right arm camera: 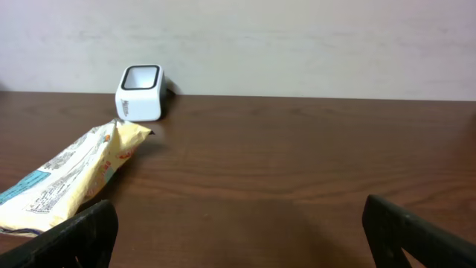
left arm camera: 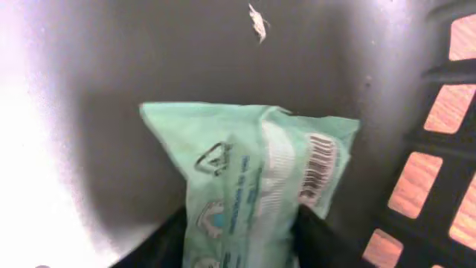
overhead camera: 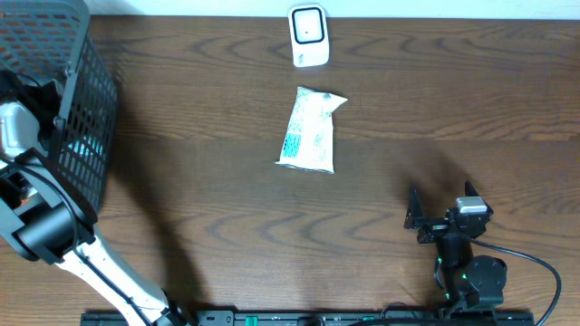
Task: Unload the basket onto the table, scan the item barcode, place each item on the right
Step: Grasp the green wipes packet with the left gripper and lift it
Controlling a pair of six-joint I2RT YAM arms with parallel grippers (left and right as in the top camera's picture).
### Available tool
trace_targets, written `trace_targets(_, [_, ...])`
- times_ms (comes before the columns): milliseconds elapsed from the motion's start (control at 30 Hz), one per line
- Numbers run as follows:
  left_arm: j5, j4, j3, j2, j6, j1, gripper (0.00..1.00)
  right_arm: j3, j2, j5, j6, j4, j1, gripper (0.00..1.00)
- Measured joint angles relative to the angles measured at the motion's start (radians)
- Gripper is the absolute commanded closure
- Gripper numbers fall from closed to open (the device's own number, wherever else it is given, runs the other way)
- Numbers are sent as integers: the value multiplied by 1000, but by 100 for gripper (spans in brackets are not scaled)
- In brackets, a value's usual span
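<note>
A green packet (left arm camera: 253,171) with a barcode (left arm camera: 318,167) facing up lies on the dark floor of the black mesh basket (overhead camera: 86,118). In the left wrist view my left gripper (left arm camera: 242,227) has a finger pressed on each side of the packet's near end. From overhead that gripper is hidden inside the basket. The white scanner (overhead camera: 308,36) stands at the table's far edge. My right gripper (overhead camera: 441,206) rests near the front right of the table, open, with only bare wood between its fingers (right arm camera: 82,234).
A white and yellow packet (overhead camera: 311,129) lies flat mid-table, just in front of the scanner (right arm camera: 140,92); its end shows at the left of the right wrist view (right arm camera: 67,175). The basket wall (left arm camera: 446,149) stands close on the right of the green packet.
</note>
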State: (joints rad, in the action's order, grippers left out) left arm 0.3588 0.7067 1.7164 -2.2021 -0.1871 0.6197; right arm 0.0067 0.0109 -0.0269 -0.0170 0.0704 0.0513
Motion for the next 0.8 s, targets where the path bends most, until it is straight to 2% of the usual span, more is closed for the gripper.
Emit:
trace_targets(67, [1,0,1,0,4,-2,78,0,0,0,0,0,0,1])
trace_targets(167, [-8,0,6,3,35,0,81,0,0,0,0,0,0,1])
trace_targets(233, [-26,1,9,8,81,5,89,0,0,0,0,0,0,1])
trace_targets(300, [-47,1,11,14,125,14,92,0,0,0,0,0,0,1])
trace_targets(500, [-111,-20,11,118,308,53,92,0,0,0,0,0,0,1])
trace_targets(700, [-126,-101,13,395,482,57,92,0,0,0,0,0,0,1])
trace_targets(800, [-113,-153,24,579,610,56,92,0,0,0,0,0,0,1])
